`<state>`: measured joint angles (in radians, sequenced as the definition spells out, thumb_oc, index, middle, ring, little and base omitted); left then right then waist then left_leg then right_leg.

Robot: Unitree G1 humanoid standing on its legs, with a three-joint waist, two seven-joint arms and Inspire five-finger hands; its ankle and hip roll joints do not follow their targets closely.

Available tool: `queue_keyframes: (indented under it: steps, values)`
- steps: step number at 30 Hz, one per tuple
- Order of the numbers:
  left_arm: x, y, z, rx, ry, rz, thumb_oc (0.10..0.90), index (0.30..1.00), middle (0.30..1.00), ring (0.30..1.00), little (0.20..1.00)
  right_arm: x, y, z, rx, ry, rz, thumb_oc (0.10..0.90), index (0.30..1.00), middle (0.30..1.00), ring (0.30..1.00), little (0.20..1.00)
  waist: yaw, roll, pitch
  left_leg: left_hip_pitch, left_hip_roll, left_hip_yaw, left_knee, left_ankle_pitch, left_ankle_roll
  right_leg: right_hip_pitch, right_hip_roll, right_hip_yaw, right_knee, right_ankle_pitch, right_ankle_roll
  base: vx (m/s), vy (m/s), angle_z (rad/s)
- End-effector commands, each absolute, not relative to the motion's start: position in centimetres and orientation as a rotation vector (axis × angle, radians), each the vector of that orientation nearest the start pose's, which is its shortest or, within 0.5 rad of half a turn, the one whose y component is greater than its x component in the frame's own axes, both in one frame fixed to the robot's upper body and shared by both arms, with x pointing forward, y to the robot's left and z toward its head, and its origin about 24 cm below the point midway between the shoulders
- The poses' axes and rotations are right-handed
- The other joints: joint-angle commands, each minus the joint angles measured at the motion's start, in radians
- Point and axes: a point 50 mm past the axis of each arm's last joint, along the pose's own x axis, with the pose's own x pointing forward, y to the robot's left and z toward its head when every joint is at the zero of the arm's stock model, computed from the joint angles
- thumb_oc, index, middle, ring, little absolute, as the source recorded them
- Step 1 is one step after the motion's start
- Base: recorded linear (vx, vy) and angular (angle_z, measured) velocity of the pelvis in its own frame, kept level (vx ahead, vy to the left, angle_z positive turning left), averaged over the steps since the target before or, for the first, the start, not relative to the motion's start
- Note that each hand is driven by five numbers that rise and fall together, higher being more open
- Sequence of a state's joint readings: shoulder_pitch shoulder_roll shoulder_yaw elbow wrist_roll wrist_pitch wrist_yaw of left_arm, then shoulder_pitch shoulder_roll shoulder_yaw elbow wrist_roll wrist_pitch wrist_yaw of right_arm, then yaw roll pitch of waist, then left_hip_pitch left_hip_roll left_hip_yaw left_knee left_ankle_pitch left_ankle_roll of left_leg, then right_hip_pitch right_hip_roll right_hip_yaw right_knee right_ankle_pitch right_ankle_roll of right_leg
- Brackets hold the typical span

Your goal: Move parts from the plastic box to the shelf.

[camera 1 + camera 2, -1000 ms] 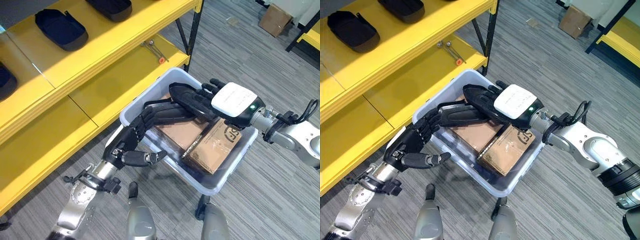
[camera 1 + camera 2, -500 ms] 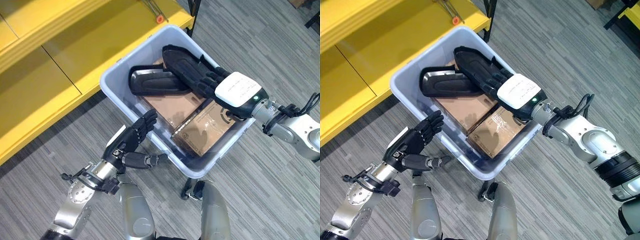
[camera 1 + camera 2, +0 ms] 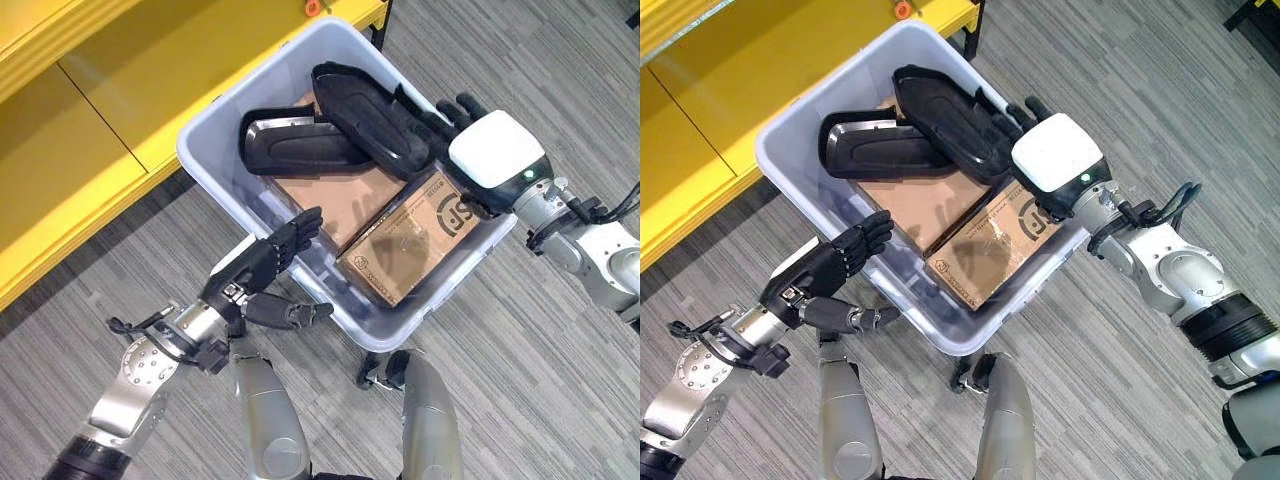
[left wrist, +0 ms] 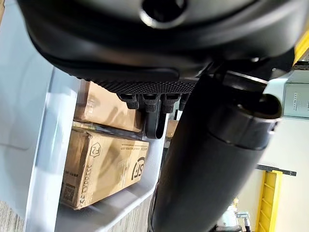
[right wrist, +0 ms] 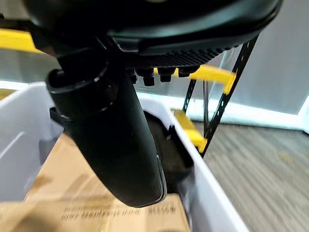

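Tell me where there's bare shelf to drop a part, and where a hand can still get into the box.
The yellow shelf beside the plastic box is bare along its near board. Inside the box it is crowded: two black parts overlap on cardboard boxes, with the right hand over them. A thin gap runs along the near wall, by the left hand.

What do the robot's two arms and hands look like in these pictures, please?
Both arms are silver-grey metal with rounded joint housings. The left hand is dark, with black segmented fingers and a pale strip along its edge. The right hand is dark too, its back covered by a white plate bearing a small green light; black cables run at its wrist.
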<state>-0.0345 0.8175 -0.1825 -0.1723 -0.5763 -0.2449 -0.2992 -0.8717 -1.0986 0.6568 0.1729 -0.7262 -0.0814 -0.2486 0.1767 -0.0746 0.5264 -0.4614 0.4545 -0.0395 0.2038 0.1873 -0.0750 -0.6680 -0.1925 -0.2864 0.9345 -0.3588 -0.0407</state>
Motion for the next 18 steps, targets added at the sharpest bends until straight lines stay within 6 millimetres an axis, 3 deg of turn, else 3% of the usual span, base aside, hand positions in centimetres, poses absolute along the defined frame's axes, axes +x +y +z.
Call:
queue_keyframes:
  steps: [1,7,18]
  values:
    - [23.2,19.0,16.8,0.252,-0.485,-0.685,0.900,1.000,1.000,1.000,1.000,33.4,-19.3,31.3,-1.825,-0.963,-0.307,0.900,1.000,1.000,1.000,1.000,0.015,-0.014,-0.006,-0.043,-0.026,-0.030,0.088,-0.053,-0.050,0.063,0.050,0.023,-0.047,0.067,0.046,0.02,-0.084,0.03]
    - [23.2,19.2,17.0,0.278,-0.471,-0.711,0.900,1.000,1.000,1.000,1.000,33.8,-18.6,32.3,-1.830,-0.982,-0.354,0.900,1.000,1.000,1.000,1.000,0.029,-0.022,-0.006,-0.077,-0.031,-0.055,0.104,-0.062,-0.054,0.032,0.046,0.014,0.014,0.024,0.052,0.05,-0.103,0.04]
    - [23.4,19.4,17.7,0.303,-0.478,-0.726,0.900,1.000,1.000,1.000,1.000,34.3,-18.2,33.0,-1.849,-0.956,-0.361,0.900,1.000,1.000,1.000,1.000,0.041,-0.030,-0.006,-0.129,-0.025,-0.074,0.108,-0.045,-0.054,-0.015,0.042,-0.004,0.056,0.011,0.052,0.01,-0.054,0.06]
